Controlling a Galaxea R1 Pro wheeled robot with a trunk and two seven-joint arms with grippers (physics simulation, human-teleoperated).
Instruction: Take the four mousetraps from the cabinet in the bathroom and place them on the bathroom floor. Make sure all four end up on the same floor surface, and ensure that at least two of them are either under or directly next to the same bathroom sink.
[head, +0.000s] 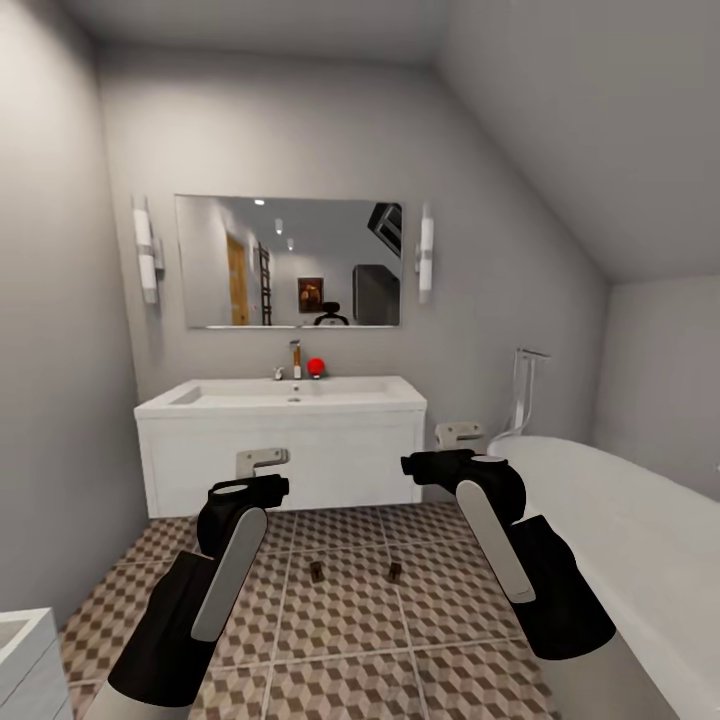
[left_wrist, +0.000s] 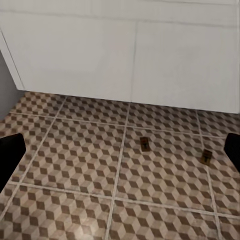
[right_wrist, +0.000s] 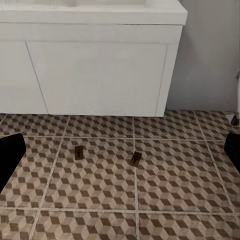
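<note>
We count two mousetraps (head: 316, 571) (head: 394, 571) on the bathroom floor (head: 340, 640) near the sink (head: 285, 398), two still outstanding, with left gripper (head: 262, 461) and right gripper (head: 458, 436) spread and empty.

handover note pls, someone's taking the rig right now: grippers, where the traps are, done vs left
Left gripper: open, empty, hovering in front of the vanity.
Right gripper: open, empty, beside the bathtub.
Two mousetraps are down on the patterned floor in front of the sink: one at, one at, apart from each other and not touching the vanity. Whether that counts as next to the sink is a judgement call.
Done: two traps on the bathroom floor.
Left: the other two traps go onto the same floor; their cabinet isn't in frame from here.
</note>
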